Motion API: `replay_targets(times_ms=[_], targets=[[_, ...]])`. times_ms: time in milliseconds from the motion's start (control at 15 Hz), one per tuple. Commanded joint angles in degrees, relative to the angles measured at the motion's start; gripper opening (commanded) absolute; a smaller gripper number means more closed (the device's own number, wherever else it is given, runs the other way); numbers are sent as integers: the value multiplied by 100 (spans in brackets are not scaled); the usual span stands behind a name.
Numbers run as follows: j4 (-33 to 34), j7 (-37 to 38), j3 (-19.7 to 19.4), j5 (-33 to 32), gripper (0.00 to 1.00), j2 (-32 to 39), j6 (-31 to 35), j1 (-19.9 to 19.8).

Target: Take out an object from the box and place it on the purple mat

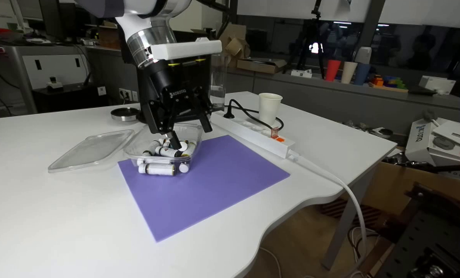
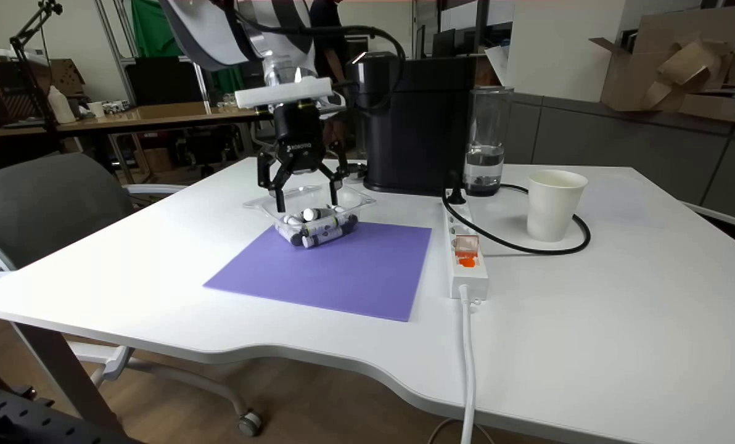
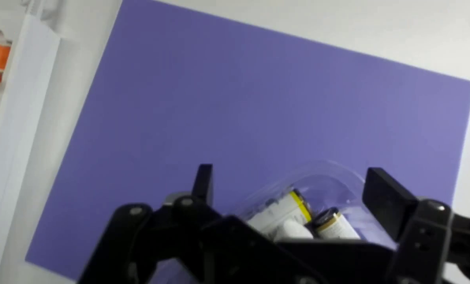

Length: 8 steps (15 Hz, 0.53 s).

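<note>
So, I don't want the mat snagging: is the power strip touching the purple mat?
Apart. The wrist view shows a band of white tabletop between the power strip and the purple mat.

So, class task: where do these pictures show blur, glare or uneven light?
Wrist view: the fingers look dark and soft-edged, and the purple mat is paler toward the right; in an exterior view, the window glass carries bright streaks, likely reflected lights; in both exterior views, the white tabletop looks nearly washed out at left.
</note>
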Motion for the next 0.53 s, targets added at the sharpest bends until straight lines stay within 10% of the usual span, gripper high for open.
replay_targets(times_ms=[0,267,400,467], targets=[[532,693,7,40,66,305,-1121,52],[871,804,60,62,38,611,-1481,-12],[933,705,102,83,77,686,-1359,-52],[923,665,122,93,77,694,-1217,-71]])
